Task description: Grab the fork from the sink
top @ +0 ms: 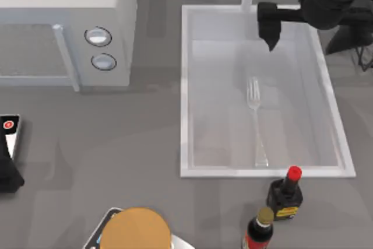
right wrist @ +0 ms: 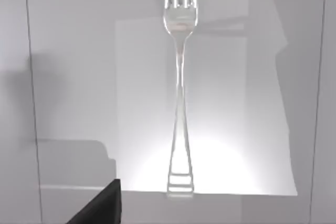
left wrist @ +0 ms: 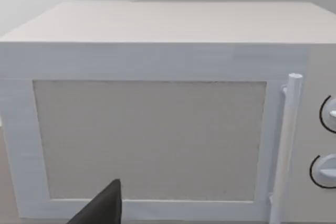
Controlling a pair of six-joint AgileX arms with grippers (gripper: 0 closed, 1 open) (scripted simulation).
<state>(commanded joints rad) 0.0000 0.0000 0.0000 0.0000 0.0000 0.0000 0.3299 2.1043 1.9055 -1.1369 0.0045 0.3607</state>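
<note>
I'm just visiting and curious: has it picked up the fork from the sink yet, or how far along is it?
Not yet. The fork lies flat on the bottom of the sink, untouched. In hand: the right hand hangs over the sink's far end, beyond the tines and apart from the fork. Left to do: move over the fork, go down, close on it and lift. The left arm sits parked at the table's left edge, facing the microwave.

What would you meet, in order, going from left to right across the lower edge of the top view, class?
Left gripper → round tan object → brown-capped bottle → red-capped dark bottle. Farther back, the fork lies in the sink, with the right gripper above its far end.
</note>
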